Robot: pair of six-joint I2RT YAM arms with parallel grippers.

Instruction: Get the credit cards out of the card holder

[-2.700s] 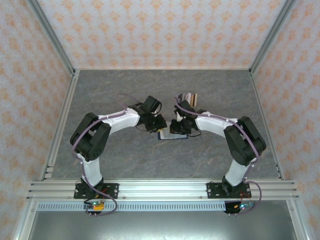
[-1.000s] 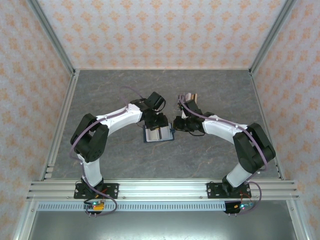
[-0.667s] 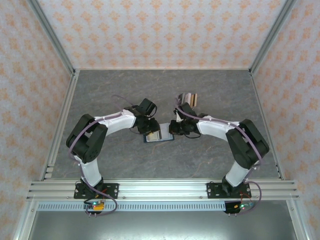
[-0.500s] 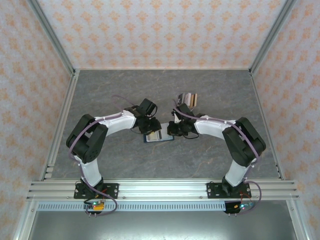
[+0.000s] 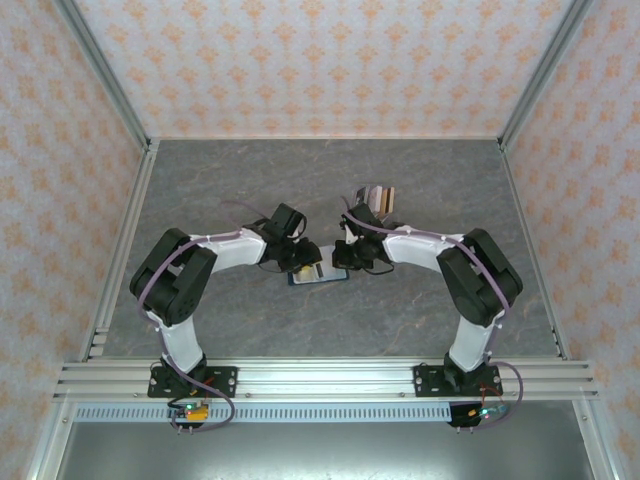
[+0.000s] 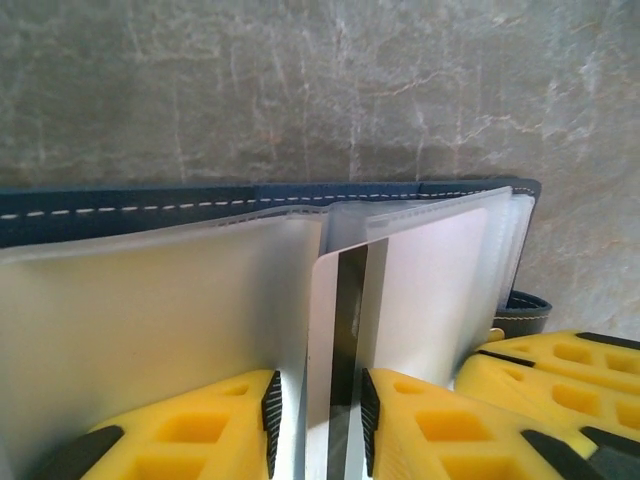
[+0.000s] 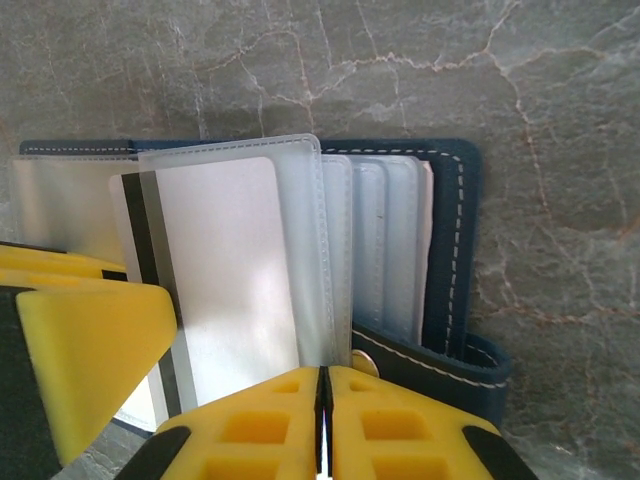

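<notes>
Left wrist view: left gripper (image 6: 318,388) jaws narrowly apart over the striped end of a white card (image 6: 430,300), no clamp seen. Right gripper (image 7: 322,375) jaws together at the clear sleeve (image 7: 305,250) edge. Card holder (image 5: 318,273) lies open on the table (image 5: 430,190) between them. Card looks thin, stiff, slick; holder light, sleeves floppy. Pinch the card's exposed end and pin the holder.

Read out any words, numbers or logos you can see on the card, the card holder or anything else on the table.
No text can be read.
The card: plain pale face with a dark stripe, no print.
The card holder: white stitching, no label or brand.
The striped stack farther back: too small to tell if it bears print.
</notes>
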